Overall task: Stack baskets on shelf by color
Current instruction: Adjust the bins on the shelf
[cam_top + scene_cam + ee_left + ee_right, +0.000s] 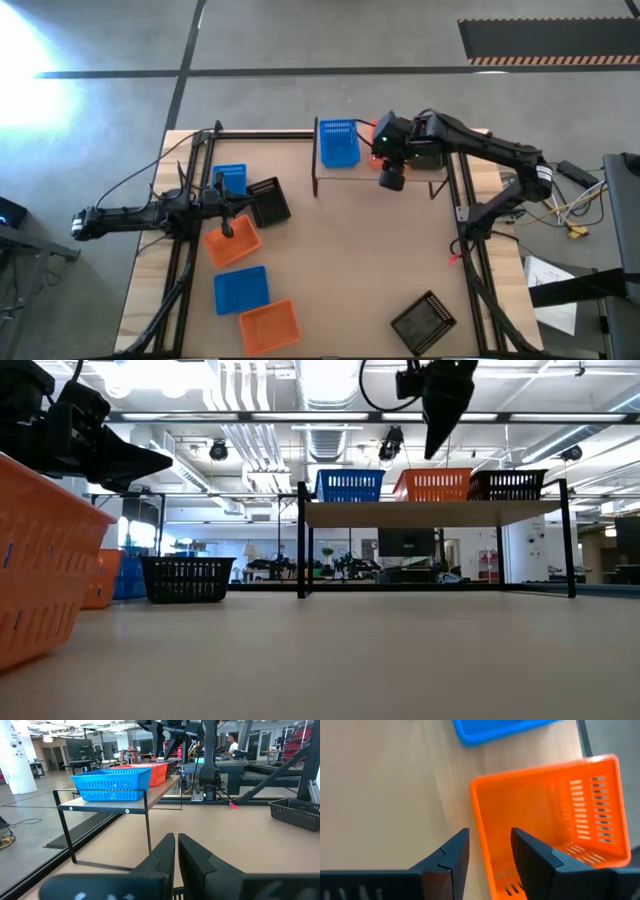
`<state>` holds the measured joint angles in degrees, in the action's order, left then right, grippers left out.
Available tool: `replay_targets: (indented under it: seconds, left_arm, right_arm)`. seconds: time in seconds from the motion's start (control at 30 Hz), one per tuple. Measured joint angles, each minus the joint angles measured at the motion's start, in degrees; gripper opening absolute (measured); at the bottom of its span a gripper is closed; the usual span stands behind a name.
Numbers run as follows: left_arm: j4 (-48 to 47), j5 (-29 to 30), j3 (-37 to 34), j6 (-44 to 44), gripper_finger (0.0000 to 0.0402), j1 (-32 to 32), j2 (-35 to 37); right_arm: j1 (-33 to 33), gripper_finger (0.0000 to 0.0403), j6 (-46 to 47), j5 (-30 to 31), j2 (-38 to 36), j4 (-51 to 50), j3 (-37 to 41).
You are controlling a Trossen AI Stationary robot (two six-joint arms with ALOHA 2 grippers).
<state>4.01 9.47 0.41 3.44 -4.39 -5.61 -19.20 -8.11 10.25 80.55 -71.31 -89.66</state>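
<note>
Three baskets [432,484] sit side by side on the shelf [430,512] at the bench's [350,260] far edge. Six more lie on the bench: five at its left, one at its near right.

This is looking like a big open robotics lab or industrial workspace: a polished grey concrete floor [300,40] is stretching out around the wooden counter [340,260], with a yellow-and-black hazard stripe [545,60] running along a dark mat. Overhead, exposed white ducts and pipes [250,400] are hanging under strip lights. Further back, other workstations with monitors [82,747] and dark metal frames are standing about, and a person [231,745] is sitting at one of them.
</note>
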Motion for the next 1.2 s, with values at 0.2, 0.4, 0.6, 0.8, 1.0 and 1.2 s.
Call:
replay_targets:
  seconds: [0.2, 0.4, 0.6, 0.8, 1.0, 1.2]
  left_arm:
    - [0.0, 0.0, 0.01, 0.0, 0.0006, -0.01, 0.0]
    - [0.0, 0.0, 0.01, 0.0, 0.0006, 0.01, 0.0]
    - [0.0, 0.0, -0.01, 0.0, 0.0006, -0.01, 0.0]
    - [0.0, 0.0, 0.01, 0.0, 0.0006, -0.01, 0.0]
    - [0.0, 0.0, 0.01, 0.0, 0.0006, -0.01, 0.01]
    - [0.0, 0.0, 0.0, 0.0, 0.0006, 0.0, 0.01]
  right_arm:
    - [-0.72, 0.0119, -3.32, 2.19, 1.02, 0.01, 3.89]
    - [-0.72, 0.0079, -3.89, 1.78, 1.09, 0.21, 6.26]
    - [-0.55, 0.0016, -4.84, 1.37, 1.07, 1.49, 6.21]
    - [-0.44, 0.001, -6.01, 1.29, 1.07, 3.78, 6.13]
    - [-0.44, 0.0009, -8.42, 1.3, 1.07, 4.77, 6.13]
    - [-0.44, 0.0016, -9.12, 1.78, 0.98, 4.51, 6.15]
